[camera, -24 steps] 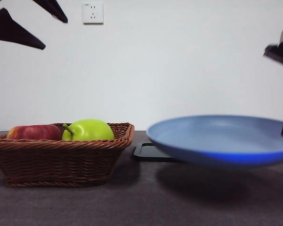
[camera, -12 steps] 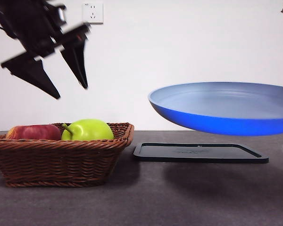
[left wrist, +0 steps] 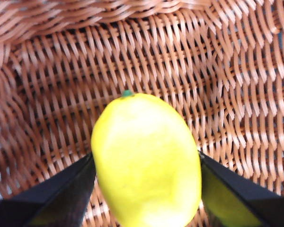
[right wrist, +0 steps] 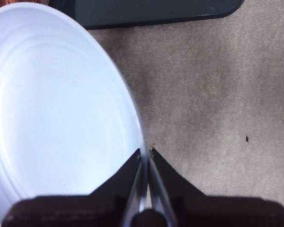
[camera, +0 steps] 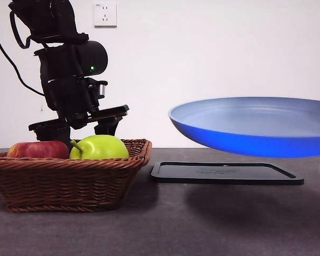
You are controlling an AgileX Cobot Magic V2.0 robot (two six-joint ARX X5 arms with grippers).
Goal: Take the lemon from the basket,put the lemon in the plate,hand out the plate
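Note:
The yellow lemon (left wrist: pixel 146 165) lies on the floor of the brown wicker basket (left wrist: pixel 203 71). In the front view it is hidden behind the fruit in the basket (camera: pixel 64 181). My left gripper (left wrist: pixel 146 156) is down in the basket, open, with one jaw on each side of the lemon. It shows in the front view (camera: pixel 85 130) behind the green apple. My right gripper (right wrist: pixel 146 153) is shut on the rim of the light-blue plate (right wrist: pixel 61 118). It holds the plate (camera: pixel 250 128) in the air above the black tray, about level.
A green apple (camera: pixel 100 148) and a red apple (camera: pixel 38 150) sit in the near side of the basket. A flat black tray (camera: pixel 226 173) lies on the grey table under the plate. It also shows in the right wrist view (right wrist: pixel 146 9).
My left arm has come down from the top left into the basket, its jaws now around the lemon. The plate was lifted higher and now hangs still.

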